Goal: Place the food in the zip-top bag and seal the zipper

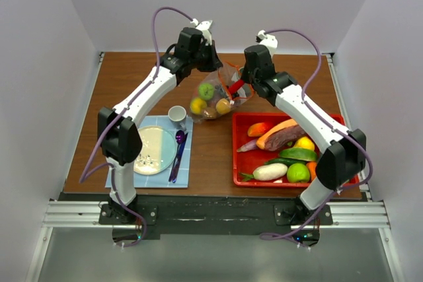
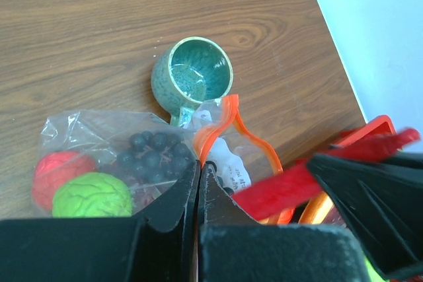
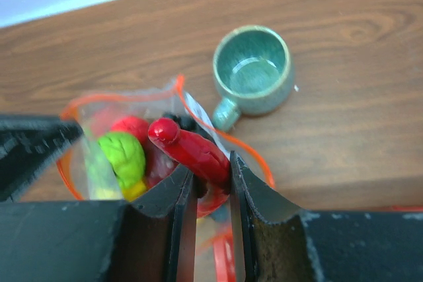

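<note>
Gripping red chili (image 3: 190, 151) by one end: right pincer (image 3: 205, 186) | chili's length aimed at zip-top bag (image 2: 74, 130) | left pincer (image 2: 199, 177) clamping zipper (image 2: 223, 118)

Brown wooden table (image 1: 211, 156). Blue mat (image 1: 182, 173) flat at near left corner, along near edge. Red tray (image 1: 244, 162) on right half, close to near and right edges. Clear zip-top bag (image 1: 215, 100) mid-table toward far edge; contact with wood unclear.

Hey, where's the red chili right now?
In the right wrist view, the red chili is pinched in the right gripper, at the open mouth of the zip-top bag, near the green cup.
</note>
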Motion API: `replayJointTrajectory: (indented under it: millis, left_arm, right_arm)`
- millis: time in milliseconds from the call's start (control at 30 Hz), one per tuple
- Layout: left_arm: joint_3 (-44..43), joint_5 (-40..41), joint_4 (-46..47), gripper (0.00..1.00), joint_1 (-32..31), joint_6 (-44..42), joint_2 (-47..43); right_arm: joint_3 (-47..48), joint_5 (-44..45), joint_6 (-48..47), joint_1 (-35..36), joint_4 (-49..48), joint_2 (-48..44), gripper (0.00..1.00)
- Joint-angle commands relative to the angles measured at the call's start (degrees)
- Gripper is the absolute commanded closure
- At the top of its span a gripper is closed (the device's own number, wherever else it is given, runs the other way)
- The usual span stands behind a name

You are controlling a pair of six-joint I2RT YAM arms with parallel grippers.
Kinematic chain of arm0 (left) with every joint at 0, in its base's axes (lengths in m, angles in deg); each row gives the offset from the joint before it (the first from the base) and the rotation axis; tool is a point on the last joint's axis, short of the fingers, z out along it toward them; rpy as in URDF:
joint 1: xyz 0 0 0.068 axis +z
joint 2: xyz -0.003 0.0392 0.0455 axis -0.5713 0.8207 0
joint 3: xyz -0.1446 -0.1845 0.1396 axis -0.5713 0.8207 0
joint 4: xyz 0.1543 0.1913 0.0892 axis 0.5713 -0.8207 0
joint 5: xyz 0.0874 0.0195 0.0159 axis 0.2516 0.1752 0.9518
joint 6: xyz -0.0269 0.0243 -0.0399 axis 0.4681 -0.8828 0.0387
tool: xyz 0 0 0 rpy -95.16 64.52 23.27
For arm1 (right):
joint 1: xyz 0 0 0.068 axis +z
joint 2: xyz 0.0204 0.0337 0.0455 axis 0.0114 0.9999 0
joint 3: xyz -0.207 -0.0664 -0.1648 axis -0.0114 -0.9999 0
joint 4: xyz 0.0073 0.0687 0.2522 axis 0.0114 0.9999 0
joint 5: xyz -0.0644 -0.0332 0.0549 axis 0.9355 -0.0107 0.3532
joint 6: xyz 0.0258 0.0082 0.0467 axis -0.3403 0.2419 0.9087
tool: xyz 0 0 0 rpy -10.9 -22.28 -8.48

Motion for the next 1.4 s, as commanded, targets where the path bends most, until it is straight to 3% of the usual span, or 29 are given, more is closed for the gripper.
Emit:
replayJointTrajectory:
  millis: [0,433,467,500,667,700,800,933,1033,1167,1367]
  left_arm:
    - [-3.1,-1.8,2.3,1.0,0.7,1.3,-1.9]
    - [-3.7,-2.2,4.4,1.0,1.1,3.5,-1.8]
    - [-3.8,-2.2,4.4,1.0,1.2,3.6,-1.9]
    - [-3.8,-2.2,4.7,1.0,1.3,3.7,-2.0]
    - [-3.6,-2.2,5.1,1.0,1.7,4.3,-2.6]
    - [-3.5,-2.3,5.4,1.0,1.8,4.4,-2.7]
    - [-3.4,-2.6,5.6,1.0,1.8,4.6,-2.9]
    - [-3.1,-2.7,5.6,1.0,2.1,4.6,-3.1]
    - [-3.0,-2.9,5.6,1.0,2.2,4.4,-3.3]
    - [-3.4,-3.6,5.5,1.0,2.3,4.3,-3.1]
    - [-3.6,-3.8,5.1,1.0,2.3,4.1,-3.0]
  right_arm:
    - [5.3,0.0,-0.3,1.0,-7.2,2.3,0.95]
    - [1.8,-4.5,-1.4,4.3,-8.5,4.4,0.73]
    - [1.8,-4.8,-1.9,4.3,-8.6,4.4,0.7]
    - [1.8,-5.2,-2.3,4.3,-8.4,4.5,0.61]
    - [4.4,-6.3,-3.2,4.1,-4.1,6.7,0.46]
    - [4.7,-6.7,-3.2,4.2,-3.7,6.9,0.35]
    - [7.5,-8.1,-4.2,4.1,-1.7,6.9,0.22]
    - [15.0,-4.1,-5.3,4.0,8.7,6.5,0.22]
    - [13.2,-4.8,-3.1,1.2,13.2,2.8,0.23]
    - [6.4,-10.3,-2.6,-3.9,12.4,-0.4,0.28]
    - [-1.1,-18.5,-4.6,-5.6,7.7,-0.6,0.34]
